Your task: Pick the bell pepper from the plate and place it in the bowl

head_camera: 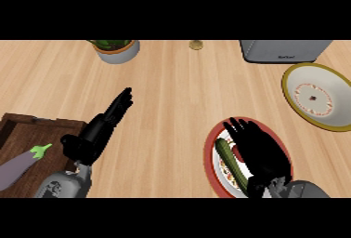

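Your right hand (259, 151), black with straight fingers spread apart, lies over the round red-rimmed white plate (211, 162) at the lower right of the counter, fingertips pointing away from you toward the plate's far edge. Nothing is visibly clasped in it. Just to the left of the hand, on the plate, you can see a long dark green piece of vegetable (228, 159) lying lengthwise, with a small patch of red showing between it and the palm; whether that is the bell pepper you cannot tell, since the hand covers most of the plate.

Beyond the plate, toward the right edge, sits the round yellow-rimmed white bowl (299, 76) with a patterned ring inside; it is well apart from the hand and holds nothing you can make out.

Your left hand (103, 125) rests open at the left, fingers straight and pointing up and to the right, above the light wooden counter (178, 93). Beside its wrist is a dark wooden tray (27, 128) holding a purple eggplant with a green stem (21, 166).

Along the far edge stand a grey pot with a green plant (118, 49) and a grey metal appliance (282, 51).
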You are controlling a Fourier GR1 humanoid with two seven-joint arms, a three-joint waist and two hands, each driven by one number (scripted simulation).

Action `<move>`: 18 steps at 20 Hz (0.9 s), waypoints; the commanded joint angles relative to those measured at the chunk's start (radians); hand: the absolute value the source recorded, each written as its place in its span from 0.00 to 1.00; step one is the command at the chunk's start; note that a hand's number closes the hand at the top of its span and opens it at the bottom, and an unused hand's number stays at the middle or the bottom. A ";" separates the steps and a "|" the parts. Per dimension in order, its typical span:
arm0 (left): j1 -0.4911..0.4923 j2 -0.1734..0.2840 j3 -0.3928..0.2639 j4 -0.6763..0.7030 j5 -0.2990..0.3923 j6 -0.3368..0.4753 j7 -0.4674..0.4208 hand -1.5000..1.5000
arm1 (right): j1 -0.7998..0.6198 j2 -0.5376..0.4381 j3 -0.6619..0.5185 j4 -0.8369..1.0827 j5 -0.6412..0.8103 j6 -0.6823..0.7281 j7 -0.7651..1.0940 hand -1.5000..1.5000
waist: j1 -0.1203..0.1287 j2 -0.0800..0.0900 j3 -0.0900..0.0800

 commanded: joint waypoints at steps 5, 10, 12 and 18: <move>0.036 -0.042 0.022 0.023 -0.039 -0.032 -0.045 0.50 | 0.005 0.042 -0.072 0.179 0.142 -0.105 -0.152 0.00 | 0.002 0.001 0.000; 0.058 -0.073 0.011 -0.031 -0.097 -0.032 -0.008 0.50 | 0.055 0.132 -0.074 0.162 0.207 -0.053 -0.106 0.00 | 0.001 0.000 0.000; 0.040 -0.092 0.027 0.026 -0.106 -0.035 -0.043 0.50 | 0.101 0.071 -0.115 0.153 0.205 -0.057 -0.175 0.00 | -0.002 0.000 0.000; 0.049 -0.073 0.058 -0.051 -0.090 -0.095 0.021 0.50 | 0.008 0.155 -0.178 0.355 0.254 -0.115 -0.279 0.00 | 0.003 0.001 0.000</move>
